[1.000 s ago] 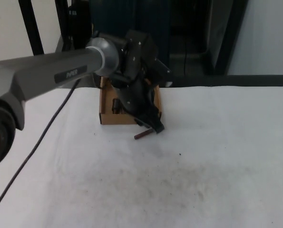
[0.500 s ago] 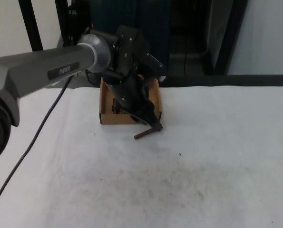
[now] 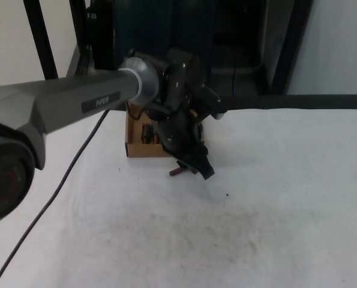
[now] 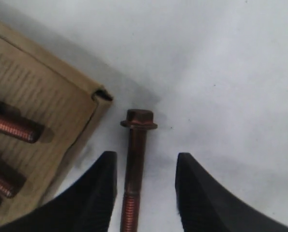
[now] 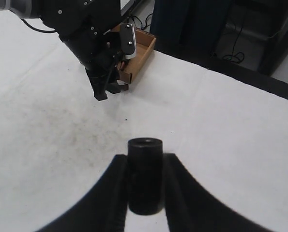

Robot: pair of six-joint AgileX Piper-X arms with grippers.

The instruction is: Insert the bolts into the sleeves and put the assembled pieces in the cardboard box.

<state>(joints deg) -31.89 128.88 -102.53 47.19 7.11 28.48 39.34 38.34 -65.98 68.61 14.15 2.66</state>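
Shifted nearer since a second ago, the left end effector [image 4: 146, 155] now straddles the copper-coloured hex-head metal bolt [image 4: 135, 164], fingers spread apart. That bolt lies on the white desk [image 4: 221, 72] just beside the brown cardboard box's [image 4: 52, 101] corner. The right end effector [image 5: 144, 162] clamps a black cylindrical sleeve [image 5: 144, 181].

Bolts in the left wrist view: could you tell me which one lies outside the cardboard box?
The bolt on the cloth within the open left gripper; the other bolts lie inside the box.

Pale lettering on the left arm's grey link [image 3: 64, 107], too small and blurred to read
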